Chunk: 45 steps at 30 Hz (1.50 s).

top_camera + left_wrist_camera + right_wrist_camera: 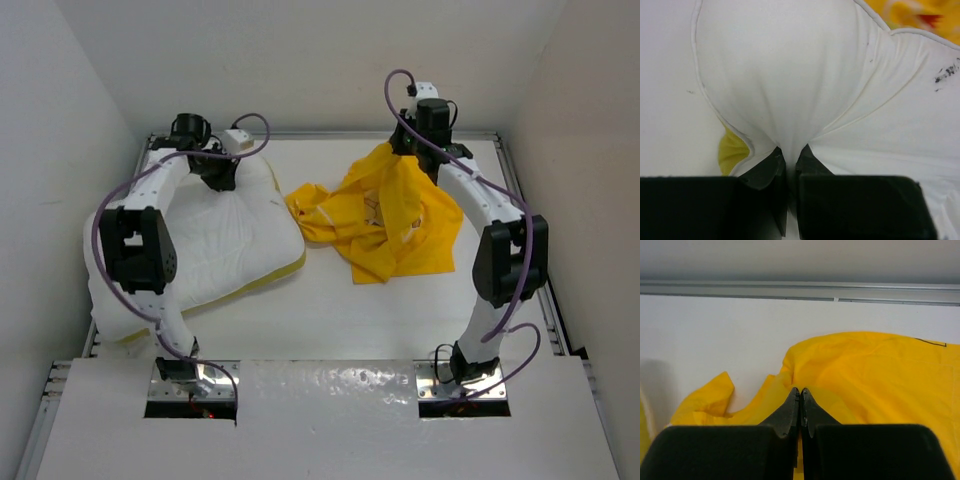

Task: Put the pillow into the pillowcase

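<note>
Where the left arm bends over the far-left corner of the table (330, 310), the left gripper (791, 155) has its jaws pressed almost together on a pinch of the pillow (235, 245). White cover gathers into tight folds that run down into the narrow gap between the fingers. Pillow lies on the left half of the table, its far end under the gripper, yellow strip along the near-right edge. A few dark smudges on the cover, right side of the left wrist view.

Middle: the pillow's near-right corner sits just beside the pillowcase (385, 230); cannot tell whether they touch.

Right: pillowcase crumpled in a heap on the far-right part of the table, one part drawn up into a peak at the right gripper (800, 392). Jaws fully closed, yellow cloth caught between the tips and bunched around them.
</note>
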Each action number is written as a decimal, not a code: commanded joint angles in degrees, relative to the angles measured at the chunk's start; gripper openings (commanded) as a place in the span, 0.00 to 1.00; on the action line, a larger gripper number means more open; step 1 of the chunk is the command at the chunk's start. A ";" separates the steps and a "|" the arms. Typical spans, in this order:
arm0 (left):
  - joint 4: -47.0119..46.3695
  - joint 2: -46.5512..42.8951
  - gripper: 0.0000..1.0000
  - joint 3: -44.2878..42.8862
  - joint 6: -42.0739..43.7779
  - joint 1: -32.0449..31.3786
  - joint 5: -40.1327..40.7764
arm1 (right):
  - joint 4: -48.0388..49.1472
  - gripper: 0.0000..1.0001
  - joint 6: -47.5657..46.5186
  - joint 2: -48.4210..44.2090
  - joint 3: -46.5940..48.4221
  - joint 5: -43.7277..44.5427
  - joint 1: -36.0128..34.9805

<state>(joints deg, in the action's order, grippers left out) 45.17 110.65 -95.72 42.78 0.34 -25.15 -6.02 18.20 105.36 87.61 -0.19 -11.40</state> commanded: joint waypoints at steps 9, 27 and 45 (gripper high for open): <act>14.35 -13.45 0.00 0.18 4.00 -17.53 -13.61 | 5.67 0.00 7.03 5.21 11.53 4.58 -2.39; -18.18 2.37 0.00 -4.65 -21.43 -28.29 7.75 | -0.73 0.00 0.45 -12.72 -7.28 -12.02 -6.97; -27.14 5.27 0.26 -8.70 -33.29 -23.01 9.71 | -29.40 0.51 -9.32 -7.64 0.27 -27.85 -8.55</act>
<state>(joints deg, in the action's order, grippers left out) 26.15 117.86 -105.84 8.21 -23.11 -10.22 -32.47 10.70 95.57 83.72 -23.40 -19.38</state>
